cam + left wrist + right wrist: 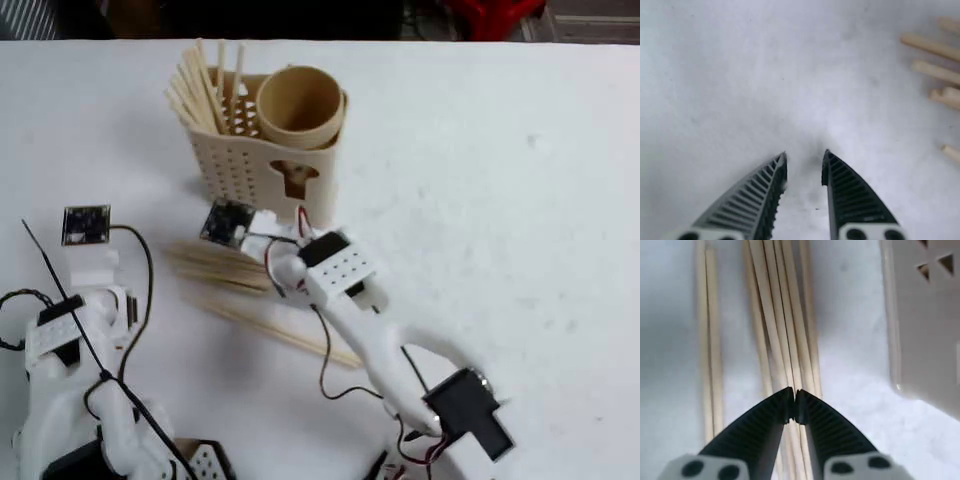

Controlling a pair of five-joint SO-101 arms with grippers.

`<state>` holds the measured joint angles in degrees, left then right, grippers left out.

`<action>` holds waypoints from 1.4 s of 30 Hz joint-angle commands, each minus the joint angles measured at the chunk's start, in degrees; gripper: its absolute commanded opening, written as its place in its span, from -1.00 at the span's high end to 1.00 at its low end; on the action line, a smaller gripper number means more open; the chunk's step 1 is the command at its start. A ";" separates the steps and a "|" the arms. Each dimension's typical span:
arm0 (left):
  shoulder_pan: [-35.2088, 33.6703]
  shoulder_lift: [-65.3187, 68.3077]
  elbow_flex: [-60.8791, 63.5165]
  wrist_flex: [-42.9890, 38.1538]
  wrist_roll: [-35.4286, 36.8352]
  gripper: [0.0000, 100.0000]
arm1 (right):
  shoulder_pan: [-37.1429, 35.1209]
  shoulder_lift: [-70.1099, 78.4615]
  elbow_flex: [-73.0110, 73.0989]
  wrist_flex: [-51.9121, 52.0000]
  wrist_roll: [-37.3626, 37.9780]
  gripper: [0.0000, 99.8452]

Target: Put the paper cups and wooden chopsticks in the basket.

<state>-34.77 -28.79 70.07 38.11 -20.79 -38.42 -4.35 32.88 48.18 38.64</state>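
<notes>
The cream perforated basket (250,170) stands at the back of the table, holding stacked paper cups (300,105) and a fan of wooden chopsticks (200,90). More chopsticks (215,262) lie flat on the table in front of it. My right gripper (792,402) is shut, its tips meeting just over a bundle of these chopsticks (780,315), beside the basket wall (925,330). A separate pair (707,340) lies to the side. My left gripper (804,167) is open over bare table, with chopstick ends (935,72) off to one side.
One chopstick group (280,335) lies slanted nearer the front, under the right arm (370,340). The left arm (70,330) sits at the front left with its cables. The white table is bare to the right of the basket.
</notes>
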 commanded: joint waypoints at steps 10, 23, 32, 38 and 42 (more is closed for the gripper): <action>-0.40 -0.40 -0.09 -1.05 0.62 0.74 | -1.63 11.21 -2.90 -5.93 4.66 0.60; -0.40 -0.40 -0.09 -1.05 0.62 0.74 | -1.19 2.95 -2.55 0.40 0.97 0.97; -0.40 -0.40 -0.09 -1.05 0.70 0.74 | -1.63 2.59 -2.20 4.70 1.41 0.92; -0.40 -0.40 -0.09 -1.05 0.62 0.74 | -0.22 4.97 -2.55 6.37 1.41 0.52; -0.40 -0.40 -0.09 -1.05 0.62 0.74 | -1.01 1.19 -2.90 9.98 0.97 0.51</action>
<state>-34.77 -28.79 70.07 38.11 -20.79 -39.21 0.92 31.56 55.21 40.13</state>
